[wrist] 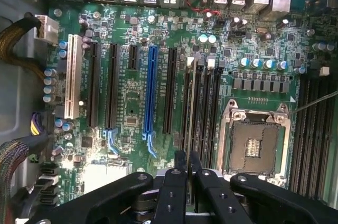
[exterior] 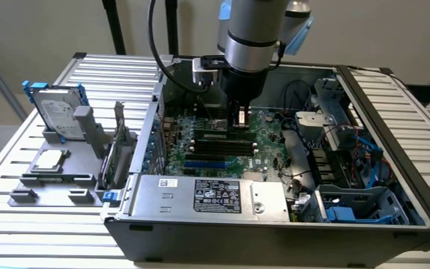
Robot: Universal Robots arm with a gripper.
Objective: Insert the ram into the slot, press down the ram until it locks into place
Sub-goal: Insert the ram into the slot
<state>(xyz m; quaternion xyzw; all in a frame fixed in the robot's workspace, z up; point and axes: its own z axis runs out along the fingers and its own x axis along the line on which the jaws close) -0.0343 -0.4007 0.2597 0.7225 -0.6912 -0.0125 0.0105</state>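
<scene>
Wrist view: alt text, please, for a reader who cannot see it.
The gripper holds a ram edge-on above several parallel black slots on a green motherboard. An empty processor socket lies beside them.

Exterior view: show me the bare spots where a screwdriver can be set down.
Bare slatted table in front of the grey fixture tray, and more slats behind the hard drive. Inside the case it is crowded, with the claw over the memory slots.
</scene>
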